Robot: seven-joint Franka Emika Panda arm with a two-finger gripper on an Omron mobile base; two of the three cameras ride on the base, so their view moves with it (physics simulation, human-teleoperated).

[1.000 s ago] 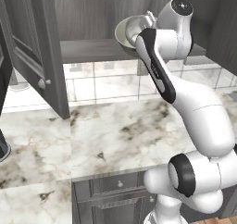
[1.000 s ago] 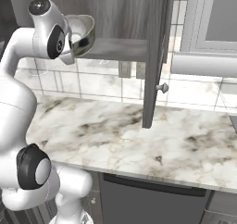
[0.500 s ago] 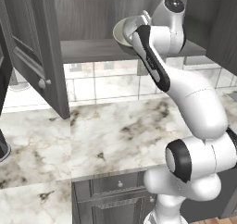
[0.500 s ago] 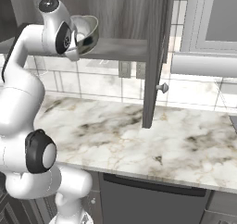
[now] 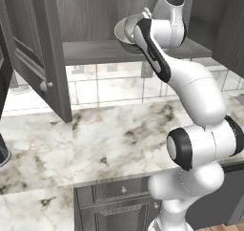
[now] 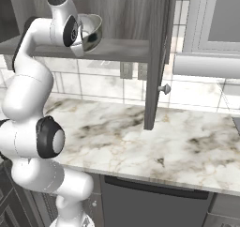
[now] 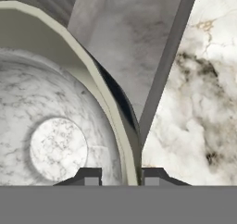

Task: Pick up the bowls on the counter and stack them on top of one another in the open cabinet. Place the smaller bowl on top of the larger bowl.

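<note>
Gripping the wide grey-green glossy bowl [image 7: 55, 140] by its rim, the end effector [image 7: 120, 176] has one fingertip inside and one outside, holding it tilted above the dark wood-grain cabinet shelf [image 5: 95, 51]. Released at this tilt, it could roll toward 6 o'clock, off the shelf onto the veined marble surface [image 6: 140, 132].

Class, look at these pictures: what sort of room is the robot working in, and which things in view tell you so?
Most likely a kitchen: a veined marble counter over dark drawer fronts, a tiled wall behind it, and an open cabinet where the gripper holds a bowl.
</note>
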